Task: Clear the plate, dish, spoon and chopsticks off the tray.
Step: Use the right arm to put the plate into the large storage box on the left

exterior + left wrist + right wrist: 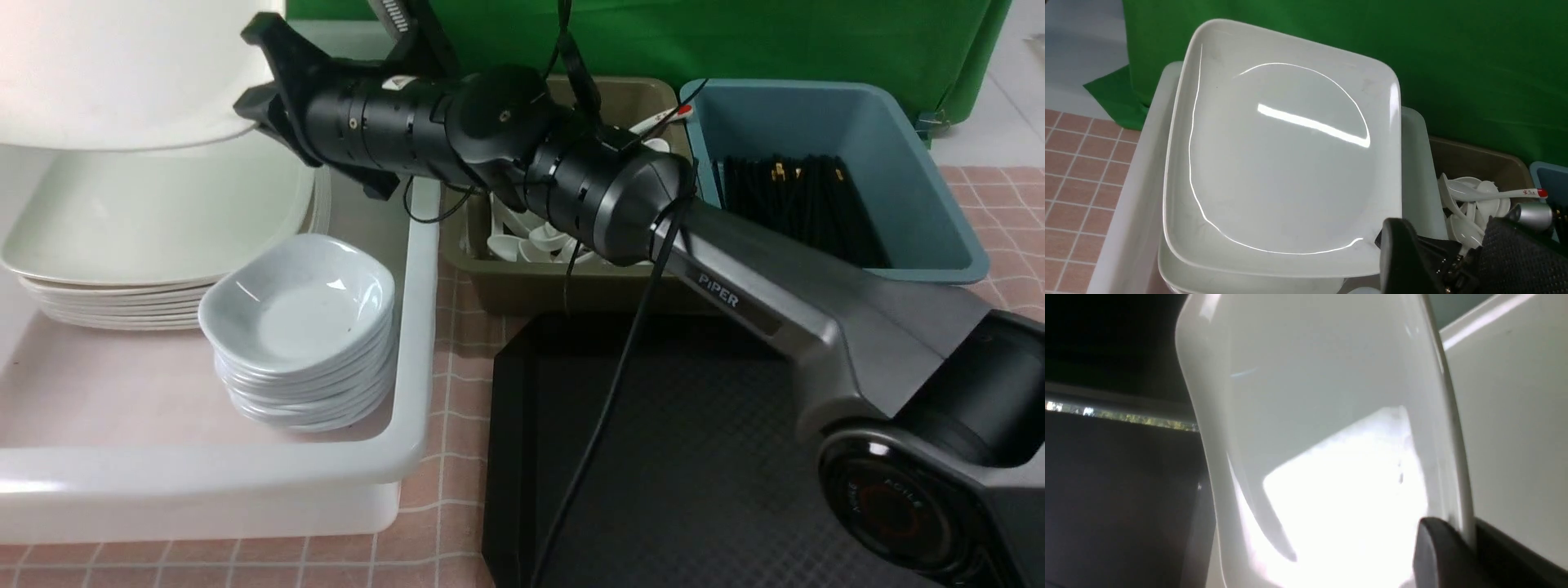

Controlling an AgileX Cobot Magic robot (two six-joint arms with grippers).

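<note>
The right end effector (257,73) is clamped on the rim of the plate (122,73). Below the end effector, a plate stack (163,237) sits in the white bin (204,474).

Bright even overhead light, streak glare on the plate (1274,163) — right wrist view blown-out, blurred.

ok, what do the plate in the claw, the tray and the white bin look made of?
Plate: glossy white with sharp streak reflections; glazed ceramic or melamine, can't tell which.
Tray: matte black with a fine moulded diamond texture; likely plastic.
White bin: smooth, semi-gloss, thick rounded rim; likely plastic.
</note>
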